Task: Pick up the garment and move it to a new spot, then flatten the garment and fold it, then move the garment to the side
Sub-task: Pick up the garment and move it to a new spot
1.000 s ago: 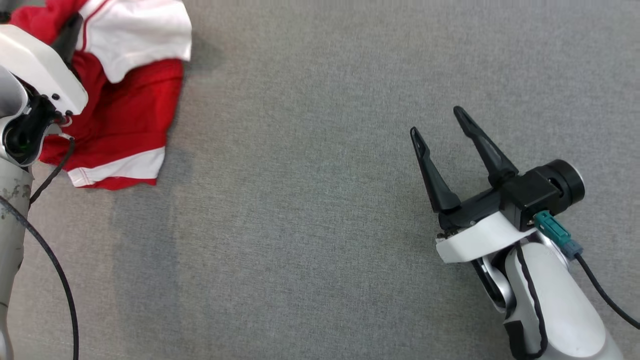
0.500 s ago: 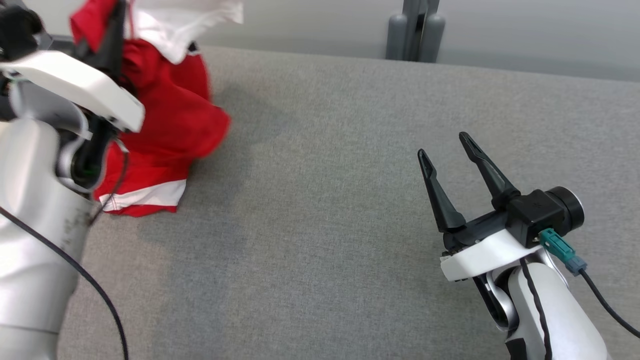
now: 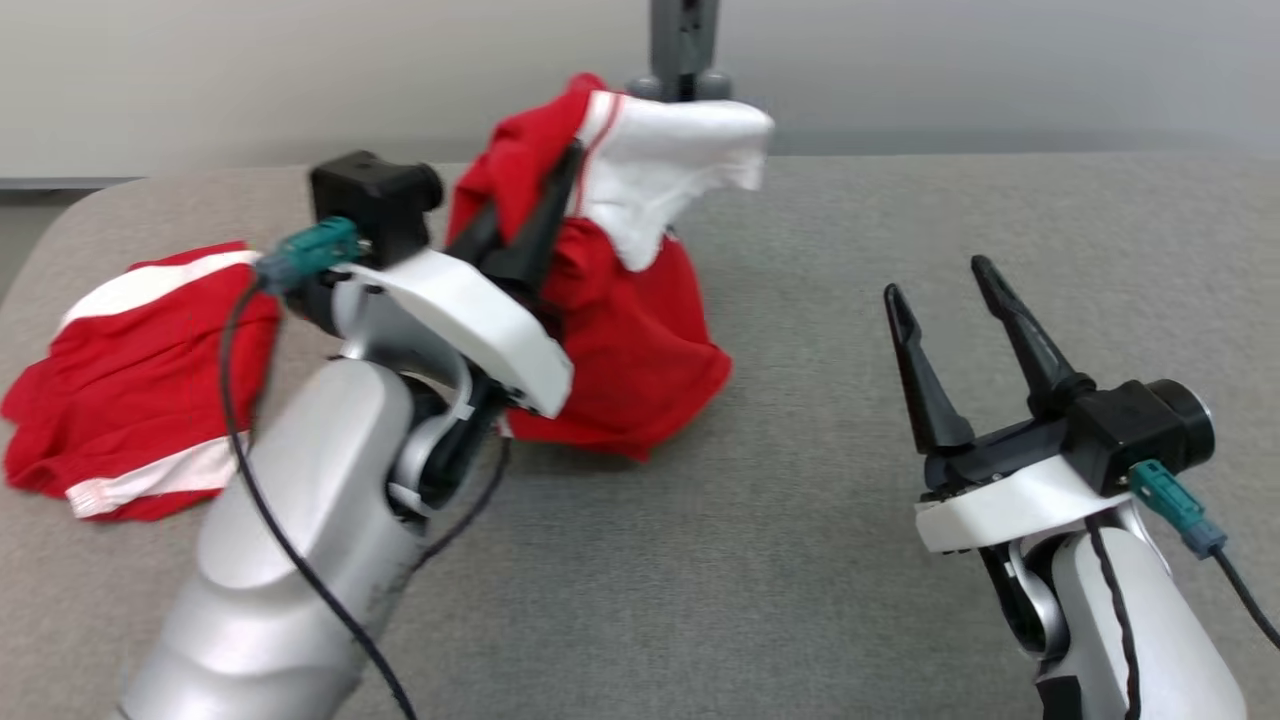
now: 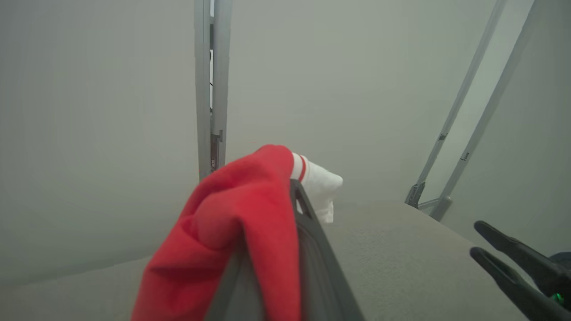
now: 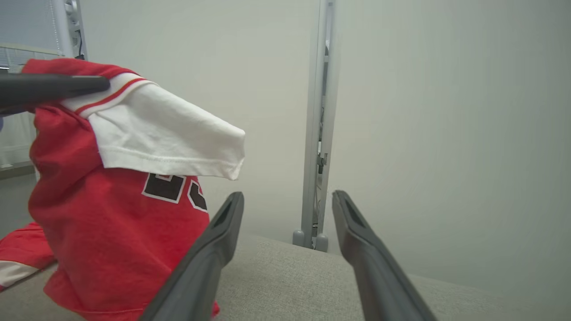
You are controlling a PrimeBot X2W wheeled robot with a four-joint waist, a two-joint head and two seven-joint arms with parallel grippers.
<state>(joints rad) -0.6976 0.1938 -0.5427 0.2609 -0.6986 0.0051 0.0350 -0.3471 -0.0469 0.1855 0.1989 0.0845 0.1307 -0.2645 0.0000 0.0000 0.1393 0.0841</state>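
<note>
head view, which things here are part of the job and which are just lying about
Job: red and white garment, left gripper shut on it, open right gripper.
Just there: grey table, metal post behind it.

Cloth garment (image 3: pixel 625 365) — matt fabric table (image 3: pixel 780 570)

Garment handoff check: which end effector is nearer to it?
Left. The left end effector is shut on the garment; the right end effector stands open, apart, to its right.
</note>
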